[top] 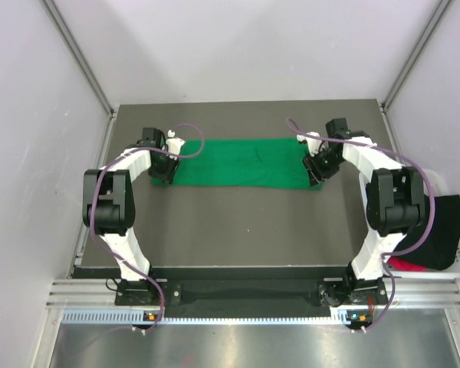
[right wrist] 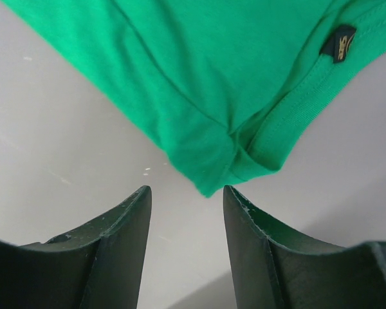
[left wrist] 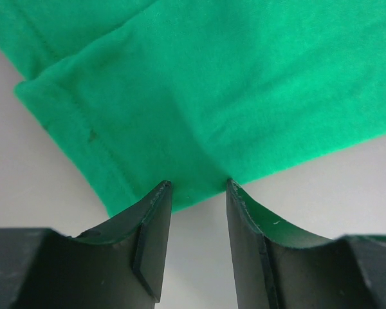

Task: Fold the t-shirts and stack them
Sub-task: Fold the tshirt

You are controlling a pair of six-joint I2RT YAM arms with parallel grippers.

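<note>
At the left end of the one green t-shirt (top: 241,162), laid flat, the left gripper (left wrist: 196,187) is held open at the hem. The right gripper (right wrist: 186,190) is closing just off its right corner. Further right, one black t-shirt (top: 445,230) and one red t-shirt (top: 405,264) are bunched.

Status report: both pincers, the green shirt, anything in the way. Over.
Left pincer open at left end of green t-shirt. Right pincer closing, just short of its right corner. Shirt lying flat. Nothing in the way.
</note>
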